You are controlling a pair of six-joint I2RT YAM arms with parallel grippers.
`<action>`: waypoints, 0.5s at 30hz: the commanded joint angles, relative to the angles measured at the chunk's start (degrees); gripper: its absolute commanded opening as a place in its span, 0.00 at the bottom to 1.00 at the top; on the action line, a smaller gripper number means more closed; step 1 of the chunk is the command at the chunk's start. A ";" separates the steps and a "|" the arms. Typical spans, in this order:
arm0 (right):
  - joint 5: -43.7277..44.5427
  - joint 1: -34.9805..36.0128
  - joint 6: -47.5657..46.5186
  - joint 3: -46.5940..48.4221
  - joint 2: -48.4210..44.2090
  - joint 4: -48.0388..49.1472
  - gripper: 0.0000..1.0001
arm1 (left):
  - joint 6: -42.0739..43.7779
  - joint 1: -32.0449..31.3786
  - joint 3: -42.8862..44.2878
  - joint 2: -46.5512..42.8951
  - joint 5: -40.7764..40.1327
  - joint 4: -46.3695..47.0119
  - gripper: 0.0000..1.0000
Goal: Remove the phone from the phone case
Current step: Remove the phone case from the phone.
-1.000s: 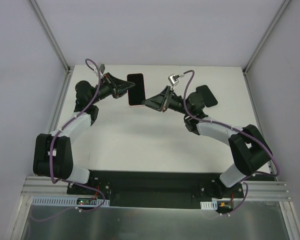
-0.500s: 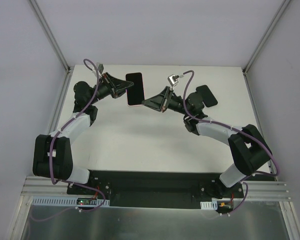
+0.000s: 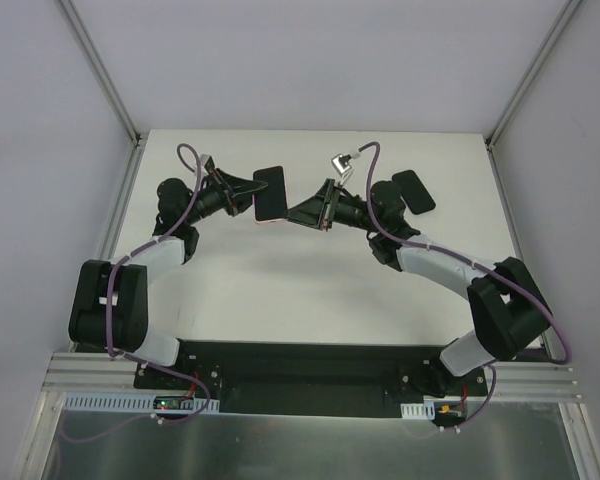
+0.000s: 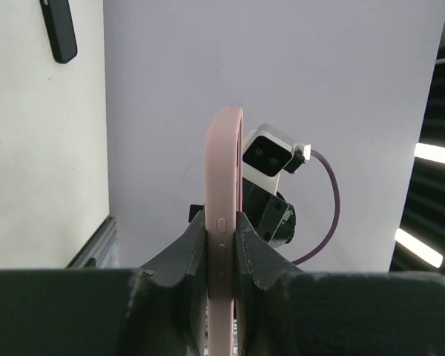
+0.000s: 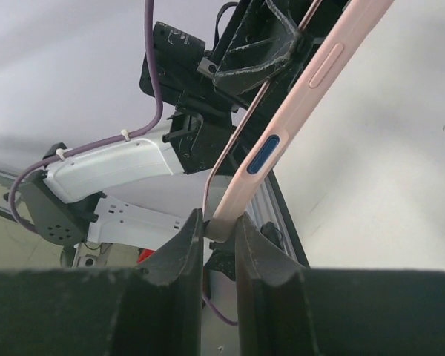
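Note:
The phone (image 3: 270,188) shows its dark face in the top view, sitting in the salmon-pink phone case (image 3: 267,220), held tilted above the table between both arms. My left gripper (image 3: 252,196) is shut on the case's left long edge. In the left wrist view the case (image 4: 222,170) stands edge-on between the jaws of that gripper (image 4: 221,222). My right gripper (image 3: 293,213) is shut on the case's lower right corner. In the right wrist view the case (image 5: 311,81) runs up and right out of the right gripper (image 5: 219,222).
A black flat rounded object (image 3: 413,190) lies on the white table (image 3: 310,280) at the back right, behind the right arm; the same black object (image 4: 59,30) shows in the left wrist view. Metal frame rails border the table at left (image 3: 120,210) and right.
The right gripper has closed onto the case's corner. Both wrists have shifted and the phone in its case now sits tilted and foreshortened between them.

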 commanded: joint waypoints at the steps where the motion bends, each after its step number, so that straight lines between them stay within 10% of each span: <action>1: -2.75 1.78 -13.68 7.36 -10.98 0.59 0.04 | -1.83 1.25 -3.15 1.86 -5.25 -0.65 0.00; 15: -1.34 3.54 -14.60 11.14 -7.74 11.54 0.01 | -8.07 1.08 -7.63 0.11 -7.80 0.05 0.00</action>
